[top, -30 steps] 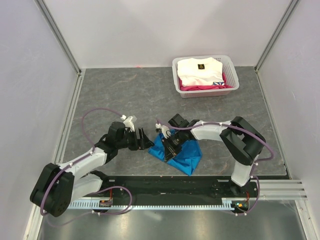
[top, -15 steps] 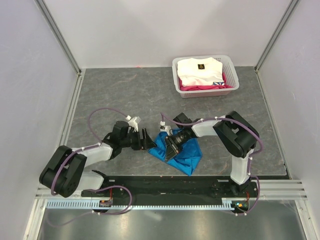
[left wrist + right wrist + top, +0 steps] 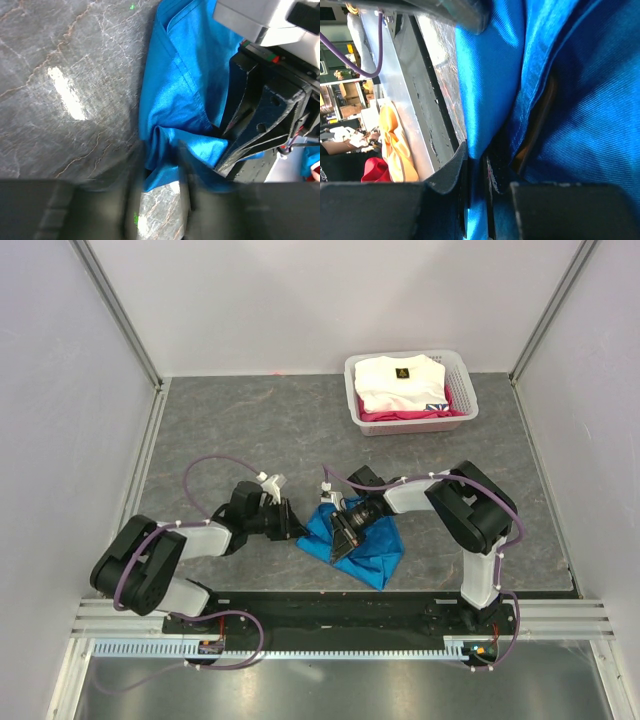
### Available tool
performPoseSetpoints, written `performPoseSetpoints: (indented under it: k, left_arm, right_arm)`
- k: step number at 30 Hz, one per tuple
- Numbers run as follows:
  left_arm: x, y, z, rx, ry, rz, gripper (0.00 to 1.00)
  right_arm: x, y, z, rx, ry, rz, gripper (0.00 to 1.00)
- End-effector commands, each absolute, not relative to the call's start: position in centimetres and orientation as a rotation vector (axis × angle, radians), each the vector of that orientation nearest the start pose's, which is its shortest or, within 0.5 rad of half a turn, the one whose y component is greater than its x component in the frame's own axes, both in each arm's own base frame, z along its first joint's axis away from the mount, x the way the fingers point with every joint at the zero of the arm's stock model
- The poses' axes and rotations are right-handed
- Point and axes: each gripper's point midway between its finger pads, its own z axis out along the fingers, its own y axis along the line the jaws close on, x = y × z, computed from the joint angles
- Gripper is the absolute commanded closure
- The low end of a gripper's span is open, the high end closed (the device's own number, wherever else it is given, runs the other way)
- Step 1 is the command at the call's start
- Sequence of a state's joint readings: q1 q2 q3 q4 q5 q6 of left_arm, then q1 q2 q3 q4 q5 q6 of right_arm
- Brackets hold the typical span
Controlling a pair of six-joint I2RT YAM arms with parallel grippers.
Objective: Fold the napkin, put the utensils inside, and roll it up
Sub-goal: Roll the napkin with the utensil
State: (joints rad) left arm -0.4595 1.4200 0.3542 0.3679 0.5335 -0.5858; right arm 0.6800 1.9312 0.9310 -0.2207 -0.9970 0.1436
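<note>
Napkin (image 3: 490, 75) clamped between 2 right fingers (image 3: 445, 172) (thin fold).

I see a grey marbled tabletop (image 3: 250, 430) boxed by plain white walls (image 3: 330, 300) with aluminium corner posts (image 3: 115, 310); a white basket (image 3: 410, 427) sits at the back, just right of centre.

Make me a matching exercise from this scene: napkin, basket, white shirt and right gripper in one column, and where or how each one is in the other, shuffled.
Things:
1. napkin
2. basket
3. white shirt
4. right gripper

Places or states:
A. lying on top of pink cloth
B. fingers pinching a blue fold
C. at the back of the table, just right of centre
D. crumpled at the near middle of the table

Pairs: 1-D, 2-C, 3-A, 4-B
</note>
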Motion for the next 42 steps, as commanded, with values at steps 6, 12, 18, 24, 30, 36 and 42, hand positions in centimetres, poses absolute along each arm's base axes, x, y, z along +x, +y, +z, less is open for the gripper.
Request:
performPoseSetpoints:
  k: [6, 12, 18, 24, 30, 36, 42]
  left_arm:
    - [21.3, -23.1, 2.1, 0.201, 2.45, -1.119, 0.98]
    - [21.6, -23.1, 2.4, 0.183, 2.483, -1.109, 0.98]
    - [21.7, -22.9, 2.5, 0.111, 2.564, -1.074, 0.98]
    - [21.6, -22.6, 2.7, 0.028, 2.638, -1.04, 0.98]
    - [21.5, -22.9, 3.1, 0.013, 2.668, -1.055, 0.98]
    - [21.4, -23.1, 3.3, 0.025, 2.684, -1.073, 0.98]
    - [21.3, -23.2, 3.0, 0.033, 2.701, -1.077, 0.98]
  right_arm:
    - [17.3, 31.2, 2.8, -0.982, 2.591, 1.384, 0.61]
    - [19.3, 31.1, 6.8, -0.972, 2.503, 1.163, 0.36]
    - [19.8, 31.7, 8.0, -1.085, 2.373, 0.687, 0.24]
    - [19.7, 32.0, 8.0, -1.075, 2.179, 0.311, 0.2]
    - [17.6, 33.1, 6.7, -1.193, 2.067, 0.153, 0.19]
    - [16.9, 33.3, 4.2, -1.26, 2.079, 0.116, 0.19]
    - [17.5, 32.4, 3.0, -1.257, 2.076, 0.048, 0.21]
